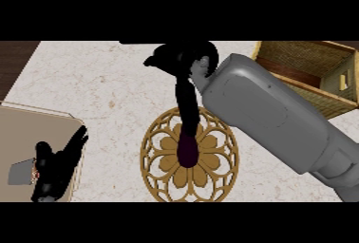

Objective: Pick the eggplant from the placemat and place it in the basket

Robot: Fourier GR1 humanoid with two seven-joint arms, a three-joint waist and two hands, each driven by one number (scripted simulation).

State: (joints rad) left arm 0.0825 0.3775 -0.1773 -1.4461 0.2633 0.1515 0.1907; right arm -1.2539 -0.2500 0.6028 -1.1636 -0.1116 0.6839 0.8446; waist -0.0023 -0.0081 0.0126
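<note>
My right forearm (280, 118) crosses the marble counter (98, 80) from lower right, filling the frame's right half because I am reaching in over the placemat. To its upper right sits the woven basket (329, 85), open top toward me and well apart from the mat, ready to take the load. The round gold placemat (210, 175), cut in a flower pattern, lies at centre, and the eggplant (187, 133) shows lengthwise against it, its rounded lower end at the mat's middle. I cannot tell whether that end touches the mat. At lower left, over the edge of a tan tray or board (28, 123), my left hand (56, 166) rests with fingers straight and parted, out of the way. My right hand (184, 56), near the top, is reaching toward the eggplant, a long finger extended down to it, not yet gripping it. The eggplant itself is short and plump, and deep purple toward its blunt tip. I judge the pick as not yet made, the carry to the basket not yet begun.
</note>
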